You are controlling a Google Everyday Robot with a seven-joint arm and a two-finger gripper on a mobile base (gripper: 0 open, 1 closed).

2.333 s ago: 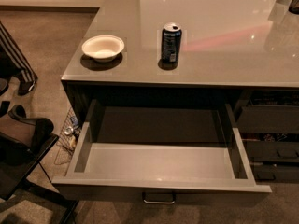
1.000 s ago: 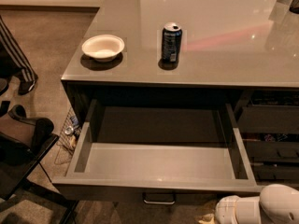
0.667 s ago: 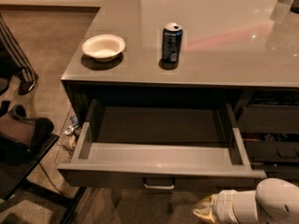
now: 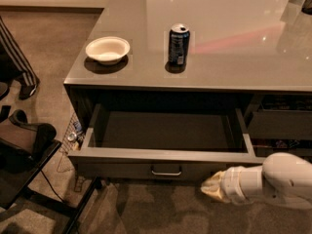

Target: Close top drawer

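The top drawer point(image 4: 165, 155) is a wide, shallow grey drawer with a light grey inside. It stands partly open under the desk top, and nothing shows inside it. A small silver bar handle point(image 4: 166, 171) sits at the centre of its front. My gripper point(image 4: 210, 188) comes in from the lower right on a white arm point(image 4: 273, 179). Its tan tip is at the right part of the drawer front, to the right of the handle.
A white bowl point(image 4: 107, 49) and a dark soda can point(image 4: 178, 44) stand on the glossy grey desk top point(image 4: 234, 38). Narrower dark drawers point(image 4: 282, 123) are at the right. A black chair point(image 4: 24, 155) and a person's striped leg point(image 4: 14, 57) are at the left, on carpet.
The arm has come in from the lower right and moved forward to the drawer front. The drawer has slid inward and shows less of its inside.
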